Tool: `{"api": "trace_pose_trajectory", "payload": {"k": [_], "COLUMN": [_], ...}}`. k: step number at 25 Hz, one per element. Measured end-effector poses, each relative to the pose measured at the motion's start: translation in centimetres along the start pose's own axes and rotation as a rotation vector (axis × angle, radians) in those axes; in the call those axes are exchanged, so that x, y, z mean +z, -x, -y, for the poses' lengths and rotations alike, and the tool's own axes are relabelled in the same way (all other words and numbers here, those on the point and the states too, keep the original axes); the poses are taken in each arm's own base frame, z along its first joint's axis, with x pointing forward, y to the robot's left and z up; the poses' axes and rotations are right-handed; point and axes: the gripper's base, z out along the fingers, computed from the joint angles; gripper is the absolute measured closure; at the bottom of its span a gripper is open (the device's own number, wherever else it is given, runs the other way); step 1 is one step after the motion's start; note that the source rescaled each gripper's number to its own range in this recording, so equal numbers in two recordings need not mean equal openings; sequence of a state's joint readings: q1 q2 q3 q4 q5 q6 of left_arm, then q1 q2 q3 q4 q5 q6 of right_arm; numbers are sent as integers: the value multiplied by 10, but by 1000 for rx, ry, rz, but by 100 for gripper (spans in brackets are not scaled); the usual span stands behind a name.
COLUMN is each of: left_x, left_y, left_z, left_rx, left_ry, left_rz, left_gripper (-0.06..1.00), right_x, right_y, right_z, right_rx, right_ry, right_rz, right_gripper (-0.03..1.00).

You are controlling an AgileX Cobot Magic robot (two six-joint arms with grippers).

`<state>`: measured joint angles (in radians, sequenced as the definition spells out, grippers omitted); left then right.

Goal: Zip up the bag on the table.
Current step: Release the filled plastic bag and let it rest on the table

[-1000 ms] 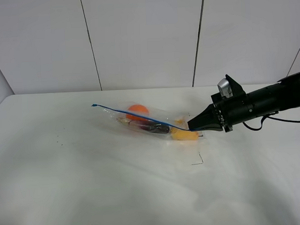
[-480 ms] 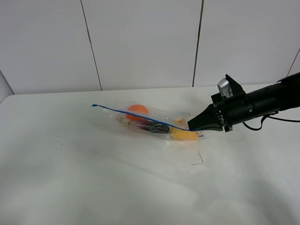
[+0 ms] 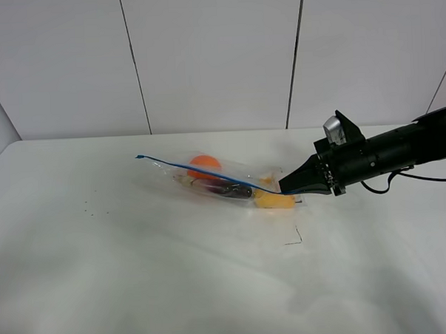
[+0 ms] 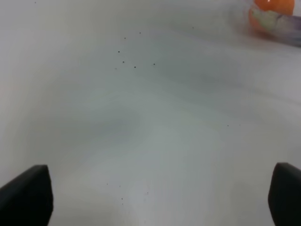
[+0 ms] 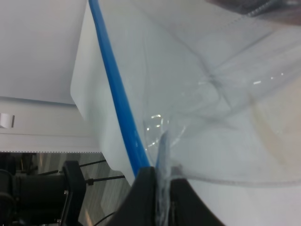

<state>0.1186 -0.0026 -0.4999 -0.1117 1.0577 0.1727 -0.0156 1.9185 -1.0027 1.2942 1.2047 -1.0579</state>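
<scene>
Exterior high view, listed left to right. Item 1: the table (image 3: 102, 276), white and matte, with a scatter of dark specks (image 3: 88, 212) on its left part. Item 2: the bag (image 3: 224, 183), clear plastic, lying a little right of the table's centre toward the back; its blue zipper strip (image 3: 190, 168) runs from a raised left tip down to the right end. Contents seen through the plastic: 1 orange piece (image 3: 204, 165) at the back, 1 dark purple piece (image 3: 228, 190) in the middle, 1 yellow piece (image 3: 275, 202) at the right. Item 3: a small dark mark (image 3: 294, 239) on the table just in front of the bag. Item 4: the right gripper (image 3: 284, 186), on a black arm reaching in from the right, clamped on the bag's right end at the zipper strip; the right wrist view shows both fingers (image 5: 146, 197) pressed together on the plastic. Item 5: the left gripper (image 4: 155, 193), seen only in the left wrist view, its 2 dark fingertips set wide apart above bare table, well away from the bag.
</scene>
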Motion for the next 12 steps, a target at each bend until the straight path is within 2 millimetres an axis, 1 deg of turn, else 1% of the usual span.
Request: {"api": "trace_pose_trajectory", "payload": {"k": [12], "left_x": [0], "left_y": [0], "left_z": [0], "left_rx": [-3], "left_ry": [-1], "left_rz": [0], "left_gripper": [-5], "right_x": [0], "right_y": [0], "right_z": [0], "right_rx": [1], "right_ry": [0], "right_rz": [0], "right_gripper": [97]}}
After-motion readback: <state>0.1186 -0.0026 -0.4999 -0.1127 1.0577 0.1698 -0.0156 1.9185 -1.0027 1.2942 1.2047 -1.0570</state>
